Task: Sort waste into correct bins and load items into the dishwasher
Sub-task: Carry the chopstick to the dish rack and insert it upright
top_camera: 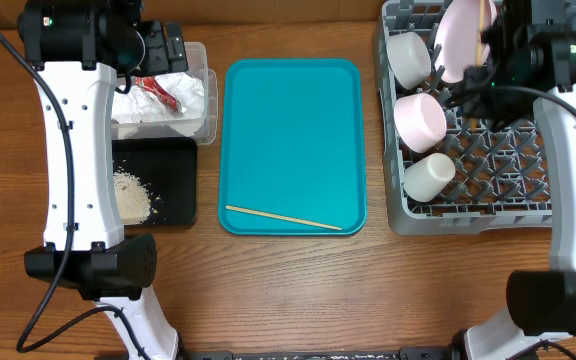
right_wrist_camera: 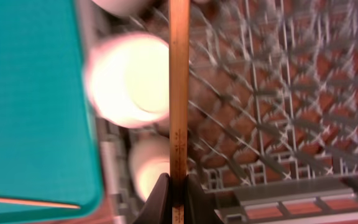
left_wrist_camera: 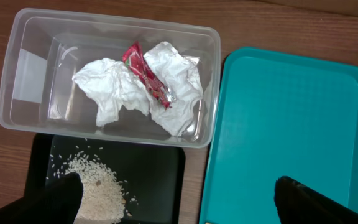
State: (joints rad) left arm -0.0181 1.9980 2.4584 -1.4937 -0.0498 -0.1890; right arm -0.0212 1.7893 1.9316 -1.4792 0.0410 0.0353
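The dish rack (top_camera: 488, 170) lies under and beyond the right gripper (right_wrist_camera: 178, 186), its grey lattice (right_wrist_camera: 260, 93) blurred in the right wrist view. The teal tray (top_camera: 293, 130) sits to the left of those fingers and to the right of the left gripper (left_wrist_camera: 176, 183). One left finger (left_wrist_camera: 306, 202) hangs over the tray's near edge (left_wrist_camera: 291, 124).

The clear tub (left_wrist_camera: 30, 62) is ahead of the left fingers. The black tray (left_wrist_camera: 154, 168) lies just beside the tub, nearer to them, with the other left finger (left_wrist_camera: 58, 199) over its corner. These two fingers stand wide apart with nothing between them.

In the rack, a pink plate (top_camera: 458, 30) stands on edge right by the right fingers. A white bowl (top_camera: 408, 55), a pink bowl (top_camera: 420, 118) and a white cup (top_camera: 428, 177) sit in a row along the rack's teal-tray side, left of the fingers. In the right wrist view they show as blurred pale rounds.

Crumpled napkins (left_wrist_camera: 123, 87) lie in the tub, straight ahead of the left fingers. The rice scraps (left_wrist_camera: 98, 186) are heaped on the black tray, just beside the finger there.

One chopstick (right_wrist_camera: 179, 93) is clamped between the right fingers, which are closed tight on it. It runs straight out from them over the rack. The other chopstick (top_camera: 283, 217) lies flat near the teal tray's front edge, well apart from both grippers. The red sauce packet (left_wrist_camera: 148, 78) rests on the napkins.
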